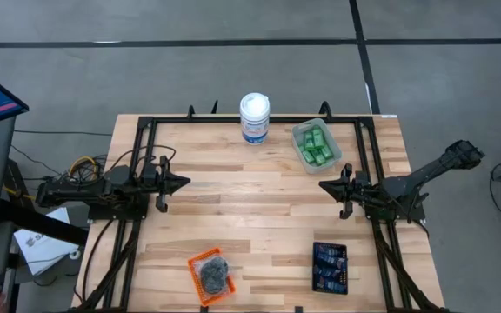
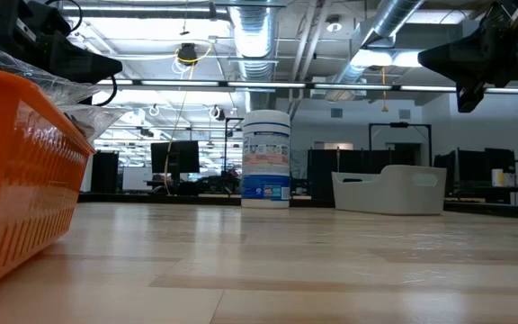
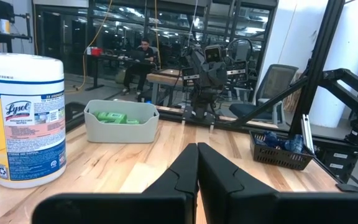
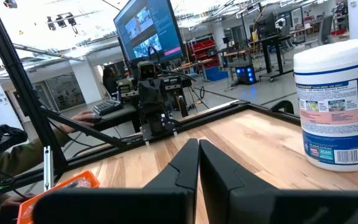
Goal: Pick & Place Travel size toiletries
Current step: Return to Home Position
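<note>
Travel size toiletries (image 1: 316,146) sit in three lots, none in a hand. Green bottles (image 3: 110,116) lie in the light grey bin at the far right of the bench (image 1: 259,217), just beside the Lysol canister (image 1: 254,117), which stands upright at the far edge near the middle. Dark blue tubes (image 1: 330,267) fill the black tray (image 1: 315,269) at the near right. Grey scrub pads (image 1: 213,274) in clear wrap are piled in the orange basket (image 1: 195,263) at the near edge, left of centre; in the low view the wrap pokes above the basket rim. Left hand (image 1: 181,183) hovers over the left-middle of the bench, pointing toward the centre, fingers (image 3: 185,168) pressed together, gripping nothing. Right hand (image 1: 324,185) mirrors it over the right-middle, facing the left one, fingers (image 4: 211,165) also closed on nothing. Both are well apart from each other and from all three containers, with bare wood between them. The low view shows both arms raised clear above the bench surface. A person (image 3: 143,53) sits at a desk in the room behind the right arm.
</note>
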